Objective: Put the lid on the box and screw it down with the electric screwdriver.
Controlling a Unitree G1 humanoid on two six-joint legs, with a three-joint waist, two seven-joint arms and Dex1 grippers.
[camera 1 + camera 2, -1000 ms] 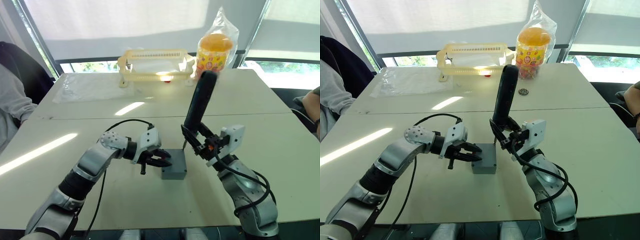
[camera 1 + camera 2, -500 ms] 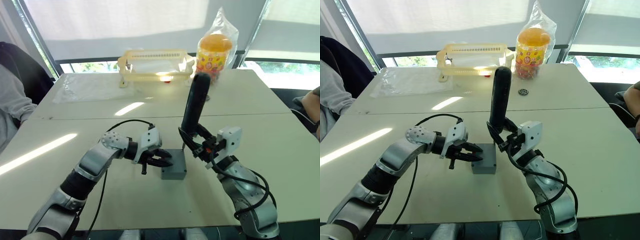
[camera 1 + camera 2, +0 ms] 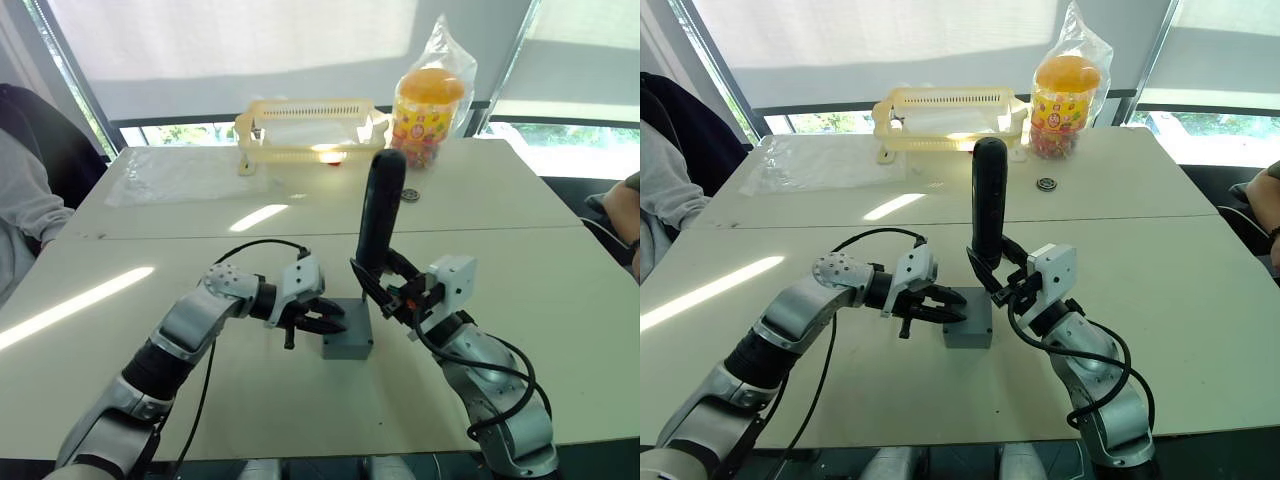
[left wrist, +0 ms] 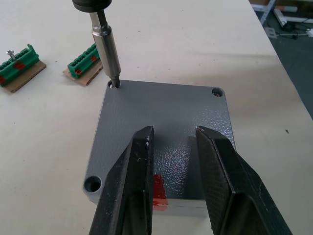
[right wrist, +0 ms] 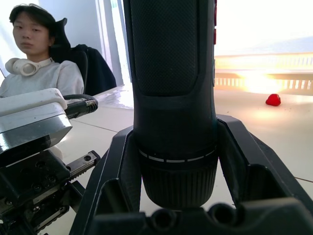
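**Screwdriver bit set at a corner hole of the lidded box**

The box (image 3: pixel 348 333) is shown standing on the pale bench (image 3: pixel 520 210), between the two grippers, with the lid (image 4: pixel 164 122) seated flat on its top. Round screw holes are seen at three lid corners in the left wrist view, and a small red mark (image 4: pixel 158 188) is visible on the box side facing the left gripper.

The electric screwdriver (image 3: pixel 380 215) is held nearly upright, tilted slightly, by the right gripper (image 3: pixel 392 292); its jaws are clenched on the lower part of the black body, one on each side, as is seen in the right wrist view. The metal bit (image 4: pixel 107 46) is directed downward and its tip is placed at the far-left corner hole of the lid, as seen in the left wrist view.

The left gripper (image 3: pixel 322 320) is held level at the left side of the box. Its fingers (image 4: pixel 129 186) are parted, reaching over the near edge of the lid above the red mark; whether the lid is touched cannot be told.

Two green terminal blocks (image 4: pixel 83 63) on card are seen on the bench beyond the box. At the far end of the bench, a yellow plastic basket (image 3: pixel 310 125) and a bagged jar with an orange lid (image 3: pixel 430 105) are placed. A seated person (image 5: pixel 41 63) is visible in the right wrist view.
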